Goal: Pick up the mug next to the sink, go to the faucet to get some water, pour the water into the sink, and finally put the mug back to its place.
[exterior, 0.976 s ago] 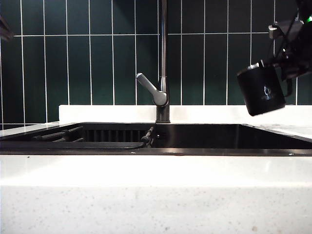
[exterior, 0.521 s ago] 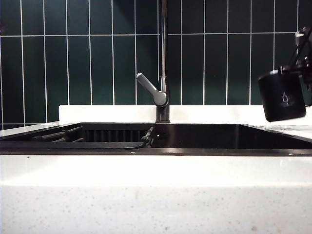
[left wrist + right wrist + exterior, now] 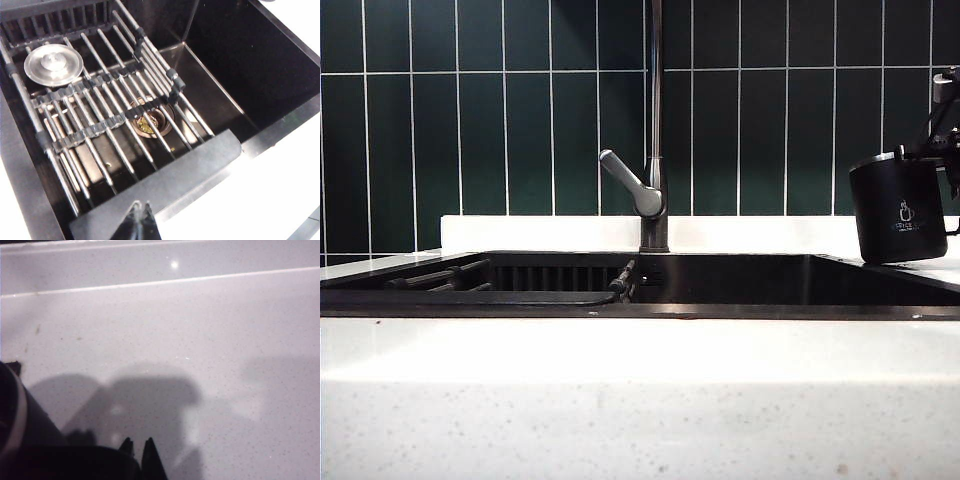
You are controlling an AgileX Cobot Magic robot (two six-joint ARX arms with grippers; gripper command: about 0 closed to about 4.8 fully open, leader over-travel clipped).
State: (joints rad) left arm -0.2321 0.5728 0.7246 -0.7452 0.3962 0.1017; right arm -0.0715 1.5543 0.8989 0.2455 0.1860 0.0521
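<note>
Since a second ago the mug has swung from a tilted pose high to the right of the faucet down to a less tilted one at the far right, its base at or just above the counter beside the sink; whether it touches the counter cannot be told. The faucet and its grey lever look unchanged.

The sink is the largest thing here, a black basin sunk in the white speckled counter, directly below the faucet. In the left wrist view a wire rack spans the basin. A round metal stopper lies on the rack, and the drain shows through the bars with yellowish bits in it. No water is visible in the basin.

Part of the mug's dark inside can be seen in the right wrist view; its white logo faces the exterior camera.

The right gripper is clamped near the mug's handle side, to the right of the faucet over the counter, its fingertips close together. The left gripper is closed on nothing, above the sink's near edge.
</note>
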